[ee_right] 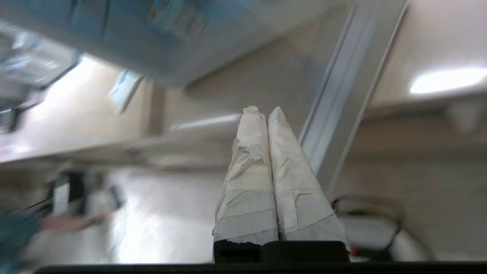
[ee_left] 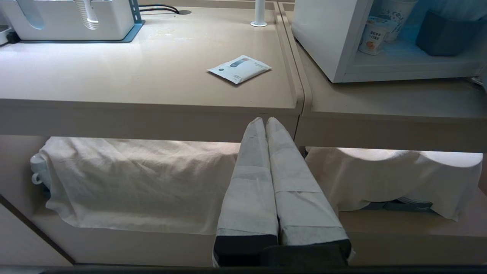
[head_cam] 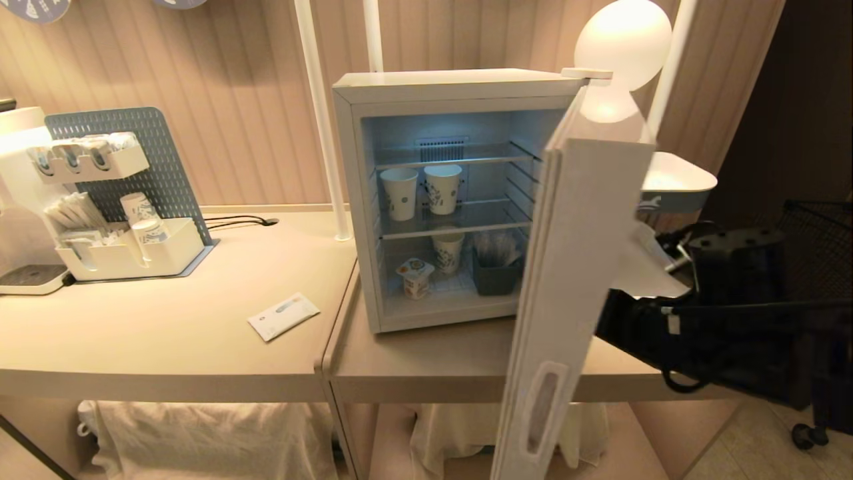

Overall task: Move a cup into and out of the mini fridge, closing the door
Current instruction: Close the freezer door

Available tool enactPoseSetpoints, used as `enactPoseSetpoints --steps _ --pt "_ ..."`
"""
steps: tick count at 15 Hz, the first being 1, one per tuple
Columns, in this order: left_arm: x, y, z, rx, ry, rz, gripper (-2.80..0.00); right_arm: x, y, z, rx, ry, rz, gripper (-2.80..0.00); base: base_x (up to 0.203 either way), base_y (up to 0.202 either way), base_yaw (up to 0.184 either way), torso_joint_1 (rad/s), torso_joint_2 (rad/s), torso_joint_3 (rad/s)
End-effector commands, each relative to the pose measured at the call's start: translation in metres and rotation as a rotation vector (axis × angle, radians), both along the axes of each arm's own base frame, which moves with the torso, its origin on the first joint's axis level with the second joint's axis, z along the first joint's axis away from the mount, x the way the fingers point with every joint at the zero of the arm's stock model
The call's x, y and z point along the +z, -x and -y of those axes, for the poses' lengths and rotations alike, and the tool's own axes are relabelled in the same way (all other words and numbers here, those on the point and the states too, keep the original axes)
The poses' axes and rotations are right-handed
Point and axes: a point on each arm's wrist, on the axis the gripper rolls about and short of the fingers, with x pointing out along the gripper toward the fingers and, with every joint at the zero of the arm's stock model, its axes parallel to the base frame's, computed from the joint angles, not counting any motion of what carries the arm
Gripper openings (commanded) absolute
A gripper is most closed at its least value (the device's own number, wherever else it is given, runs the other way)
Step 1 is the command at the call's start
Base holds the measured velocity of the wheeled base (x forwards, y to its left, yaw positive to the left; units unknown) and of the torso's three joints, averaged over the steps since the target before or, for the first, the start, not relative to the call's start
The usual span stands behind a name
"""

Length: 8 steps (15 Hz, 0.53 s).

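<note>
Right gripper [ee_right: 265, 111]: taped fingers pressed together, holding nothing, in the air beside the door's edge.
Left gripper [ee_left: 265, 121]: fingers pressed together, empty, low before the table's front edge.
Door [head_cam: 573, 280]: swung wide open on the fridge's right side.
Mini fridge [head_cam: 460, 83]: stands on the table [head_cam: 166, 333], interior lit.
Cup [head_cam: 415, 277]: upright on the fridge floor, front left, near a paper cup [head_cam: 448, 251] behind it.
Packet [head_cam: 283, 316]: flat on the table, left of the fridge.

You can read no text anywhere: the print on the cup [ee_left: 372, 39] and on the packet [ee_left: 239, 69] stays illegible.
</note>
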Motion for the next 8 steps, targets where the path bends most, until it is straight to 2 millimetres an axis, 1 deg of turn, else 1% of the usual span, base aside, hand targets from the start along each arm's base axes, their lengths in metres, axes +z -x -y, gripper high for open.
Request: enactPoseSetpoints --steps 1,2,4,5,6,8 --pt "0.0 0.0 0.0 0.0 0.0 -0.003 -2.8 0.007 -0.021 -0.02 -0.015 0.101 0.079 -2.8 0.0 0.0 0.0 0.0 0.0 0.0" --pt "0.0 0.0 0.0 0.0 0.0 -0.003 -2.8 0.019 -0.024 -0.026 -0.01 0.113 0.123 -2.8 0.0 0.0 0.0 0.0 0.0 0.0" --pt "0.0 0.0 0.0 0.0 0.0 -0.003 -2.8 0.045 -0.032 -0.046 -0.011 0.144 0.199 -2.8 0.0 0.0 0.0 0.0 0.0 0.0" --pt "0.0 0.0 0.0 0.001 0.0 -0.003 -2.8 0.054 -0.036 -0.055 -0.029 0.176 0.232 -2.8 0.0 0.0 0.0 0.0 0.0 0.0" --pt "0.0 0.0 0.0 0.0 0.0 -0.003 -2.8 0.061 -0.041 -0.067 -0.043 0.232 0.269 -2.8 0.0 0.0 0.0 0.0 0.0 0.0" --pt "0.0 0.0 0.0 0.0 0.0 -0.003 -2.8 0.06 -0.05 -0.088 -0.012 0.328 0.308 -2.8 0.0 0.0 0.0 0.0 0.0 0.0"
